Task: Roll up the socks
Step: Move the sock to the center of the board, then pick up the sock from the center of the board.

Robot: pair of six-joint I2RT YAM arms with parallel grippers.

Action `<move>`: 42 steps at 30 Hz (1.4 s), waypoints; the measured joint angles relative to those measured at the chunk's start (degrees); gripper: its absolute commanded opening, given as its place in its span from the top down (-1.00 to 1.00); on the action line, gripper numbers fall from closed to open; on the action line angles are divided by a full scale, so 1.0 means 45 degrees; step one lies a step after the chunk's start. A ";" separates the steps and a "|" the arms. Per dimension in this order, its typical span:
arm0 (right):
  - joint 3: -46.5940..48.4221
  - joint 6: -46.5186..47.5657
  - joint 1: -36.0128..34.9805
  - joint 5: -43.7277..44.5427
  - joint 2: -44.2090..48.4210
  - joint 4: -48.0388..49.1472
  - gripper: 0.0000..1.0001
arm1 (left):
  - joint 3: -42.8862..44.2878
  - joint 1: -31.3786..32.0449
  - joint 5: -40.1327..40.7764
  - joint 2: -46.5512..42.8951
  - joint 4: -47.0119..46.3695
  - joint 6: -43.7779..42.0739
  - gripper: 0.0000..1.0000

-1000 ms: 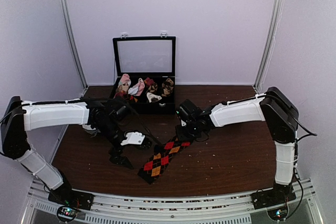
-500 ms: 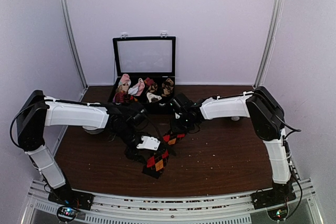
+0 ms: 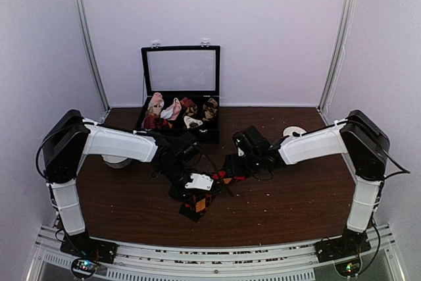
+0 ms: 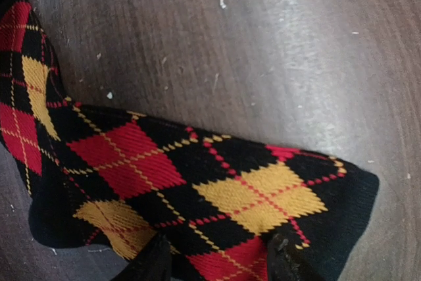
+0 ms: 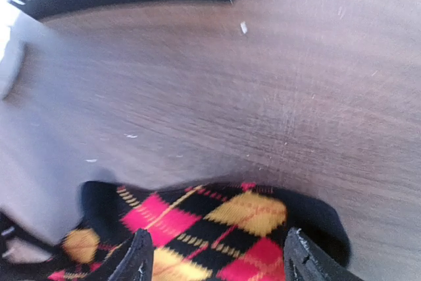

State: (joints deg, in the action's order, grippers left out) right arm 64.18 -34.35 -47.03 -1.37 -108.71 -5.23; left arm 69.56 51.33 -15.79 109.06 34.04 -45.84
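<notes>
Two claws: both low over the table (image 3: 299, 195) near its middle, one at each end of the socks (image 3: 196, 205).
Left gripper (image 4: 216, 253): fingers apart at a middling width, straddling the near edge of the cloth. Knit lies between and under them. I cannot tell whether they press it.
Socks, place: laid out lengthwise with a bend on the bare wood between the two claws, nearer than the black box (image 3: 209, 135) that holds other bundles, and well apart from it.
Socks, look: black knit with red and orange diamonds. The left wrist view shows one end lying flat and the other bending away to the left.
Socks, handling: judged light, limp and stretchy, with no stiffness to push against. A lone pinch would likely drag one layer and leave the rest behind. The knit should grip the fingers well enough, though it may slide on the smooth wood.
Where to hold: probably across the full thickness at an end or a folded edge, not on the flat middle. One claw would pin the cloth while the other turns it over.
Right gripper (image 5: 220, 255): fingers set wide, the patterned part of the cloth lying between them. Contact is not clear in this blurred view.
Risk: the roll may spring loose if either end is let go early.
</notes>
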 measured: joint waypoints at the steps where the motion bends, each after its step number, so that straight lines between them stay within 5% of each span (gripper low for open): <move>1: -0.0554 0.0092 -0.0034 0.0039 0.0500 0.0520 -0.35 | 0.0083 0.0000 0.0039 0.0141 0.0010 0.0102 -0.02; 10: -0.5333 0.1778 -0.1588 0.1146 0.4954 0.3298 -0.40 | 0.0957 0.0000 -0.0204 0.0903 0.0073 0.1350 0.08; 18: -0.7169 0.5960 -0.5600 0.2526 0.6883 0.3172 -0.40 | 0.1855 -0.0087 -0.0884 0.1642 0.0097 0.3381 0.08; 27: -0.5999 1.0127 -0.8116 0.4269 0.4430 0.3750 -0.18 | 0.2997 -0.0709 -0.3070 0.2633 0.0121 0.5727 0.06; 42: -0.3711 1.2318 -0.6878 0.3279 0.0996 0.4745 0.30 | 0.2997 -0.1117 -0.4129 0.2798 0.0107 0.6261 0.06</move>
State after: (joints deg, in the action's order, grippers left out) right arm 47.48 21.08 -77.97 13.39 -104.22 16.12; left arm 83.05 46.30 -34.37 121.64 34.52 -17.67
